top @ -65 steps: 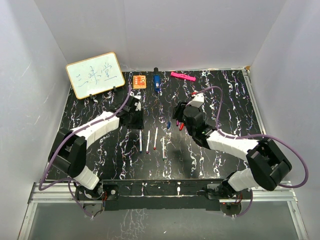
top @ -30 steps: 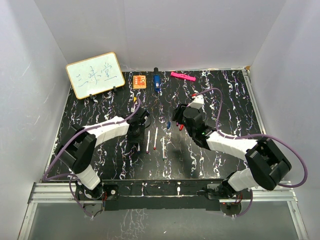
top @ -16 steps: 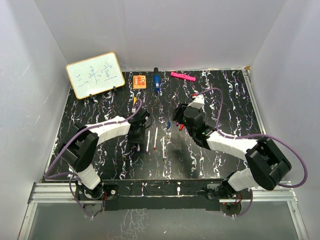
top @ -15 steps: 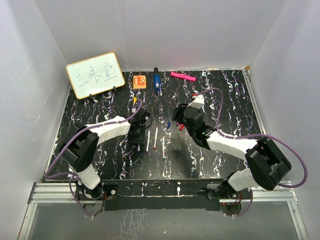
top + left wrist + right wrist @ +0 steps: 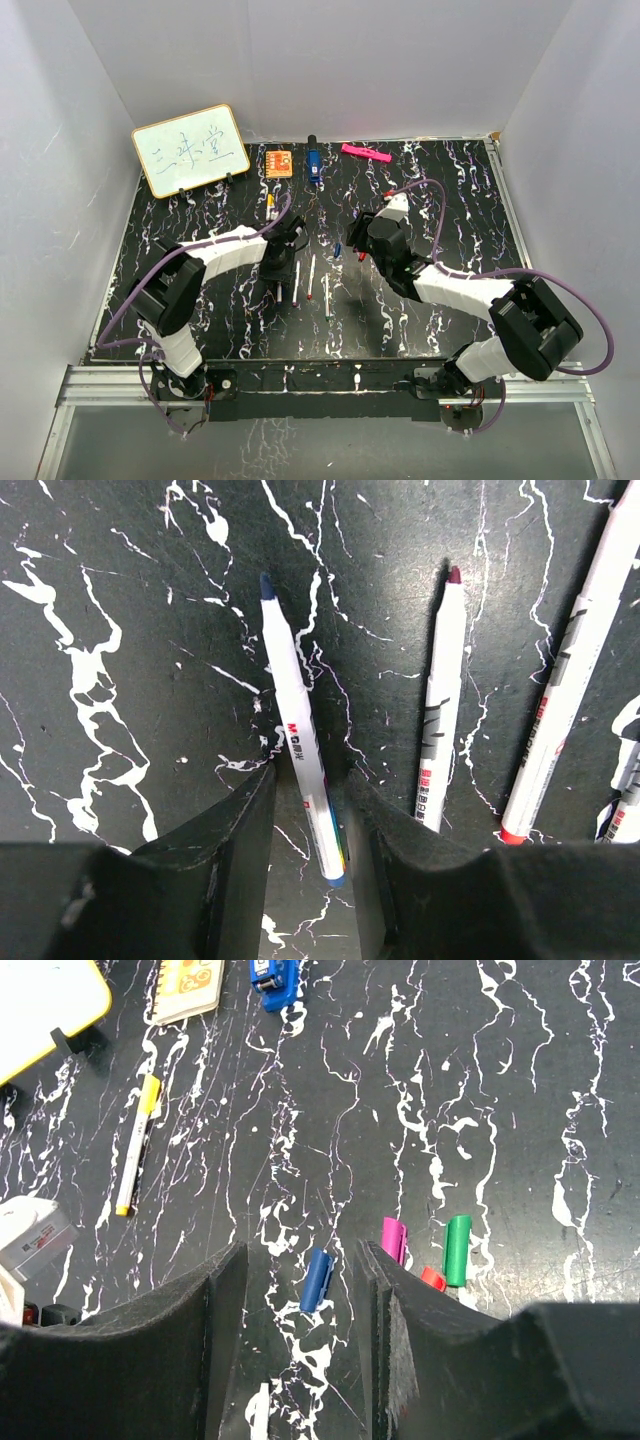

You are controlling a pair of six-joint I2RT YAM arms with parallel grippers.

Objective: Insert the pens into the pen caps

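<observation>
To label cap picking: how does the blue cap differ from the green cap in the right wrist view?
The blue cap lies in line between the fingers of the right gripper; the green cap lies outside them. The blue cap lies alone and tilted; the green cap lies straighter, beside a red cap. Both lie flat, ungripped.

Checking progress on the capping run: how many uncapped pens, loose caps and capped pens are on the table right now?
Uncapped pens: 4
Loose caps: 4 (blue, purple, green, red)
Capped pens: 1 (yellow cap)
Total: 9
</observation>
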